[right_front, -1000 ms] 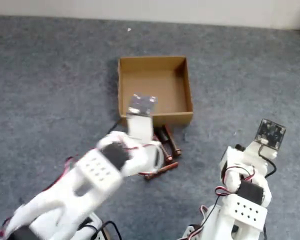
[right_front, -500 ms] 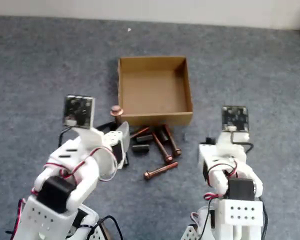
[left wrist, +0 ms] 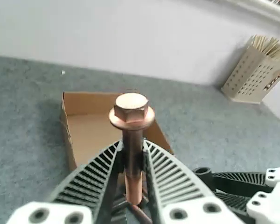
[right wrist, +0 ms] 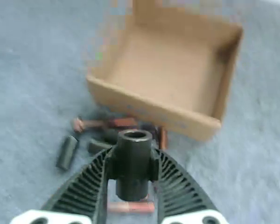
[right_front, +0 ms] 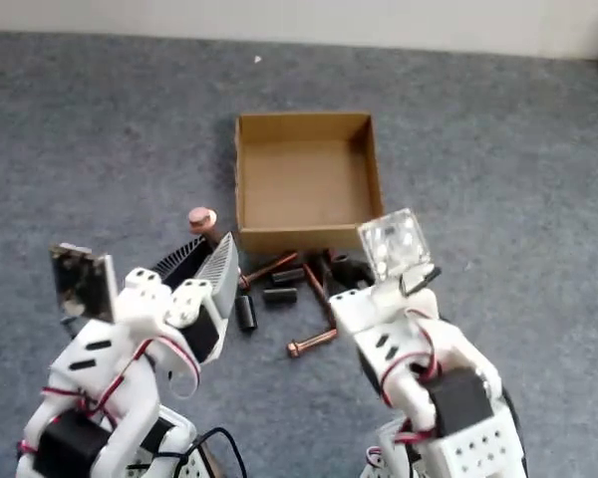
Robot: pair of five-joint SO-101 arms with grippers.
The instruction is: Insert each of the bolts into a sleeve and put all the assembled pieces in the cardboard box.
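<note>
My left gripper (left wrist: 133,145) is shut on a copper bolt (left wrist: 131,135) that stands upright with its hex head on top. In the high view this bolt (right_front: 201,218) is left of the cardboard box (right_front: 241,174), above the left gripper (right_front: 214,244). My right gripper (right wrist: 133,156) is shut on a black sleeve (right wrist: 133,163), held upright with its bore facing up. From above, the right gripper (right_front: 347,271) sits just in front of the box's near wall. The box (right wrist: 154,109) holds nothing.
Loose copper bolts (right_front: 312,343) and black sleeves (right_front: 279,296) lie scattered on the grey carpet in front of the box, between the two arms. A lone sleeve (right wrist: 67,151) lies apart from the pile. A perforated beige holder (left wrist: 257,70) stands by the far wall.
My left arm drew back from the pile to the left, carrying the bolt. My right arm swung left from the right side to the front of the box.
</note>
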